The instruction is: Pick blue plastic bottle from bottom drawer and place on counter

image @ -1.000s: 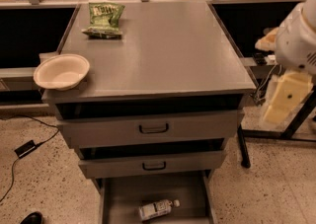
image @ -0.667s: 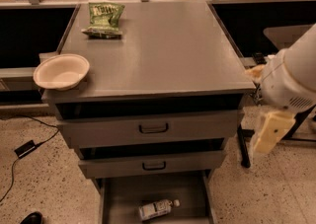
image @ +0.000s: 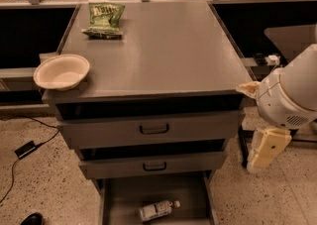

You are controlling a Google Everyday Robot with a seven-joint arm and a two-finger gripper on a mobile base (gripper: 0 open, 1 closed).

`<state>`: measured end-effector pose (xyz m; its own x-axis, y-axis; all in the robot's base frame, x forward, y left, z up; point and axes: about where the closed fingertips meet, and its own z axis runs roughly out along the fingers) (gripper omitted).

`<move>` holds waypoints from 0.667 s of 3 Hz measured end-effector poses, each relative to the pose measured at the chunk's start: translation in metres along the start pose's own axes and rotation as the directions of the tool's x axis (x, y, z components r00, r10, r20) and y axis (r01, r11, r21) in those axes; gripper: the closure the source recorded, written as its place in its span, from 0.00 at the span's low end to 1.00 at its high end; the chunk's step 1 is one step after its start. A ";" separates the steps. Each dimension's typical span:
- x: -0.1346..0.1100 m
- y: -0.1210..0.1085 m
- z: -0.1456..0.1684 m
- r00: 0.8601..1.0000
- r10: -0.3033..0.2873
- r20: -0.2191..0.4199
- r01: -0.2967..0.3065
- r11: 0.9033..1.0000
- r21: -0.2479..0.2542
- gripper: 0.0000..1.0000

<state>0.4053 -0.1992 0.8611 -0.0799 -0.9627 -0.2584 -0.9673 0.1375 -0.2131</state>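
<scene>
End effector (image: 266, 150) dropped lower and leftward, now right of middle drawer (image: 153, 165).

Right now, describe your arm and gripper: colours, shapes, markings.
The arm is a smooth white, bulbous shell with a small slotted vent patch low on it. The gripper, low at the view's right, is a cream, blocky piece. No cables or lettering show.

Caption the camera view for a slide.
Clear blue-labelled plastic bottle lies in open grey bottom drawer; cream gripper hangs beside the grey metal cabinet.
</scene>
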 end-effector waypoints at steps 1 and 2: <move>-0.023 0.016 0.022 0.995 -0.083 0.062 0.083 0.996 0.015 0.00; -0.036 0.046 0.105 0.985 -0.156 0.074 0.158 0.987 -0.025 0.00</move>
<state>0.3893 -0.1341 0.7621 0.0900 -0.9526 -0.2906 -0.9736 -0.0226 -0.2273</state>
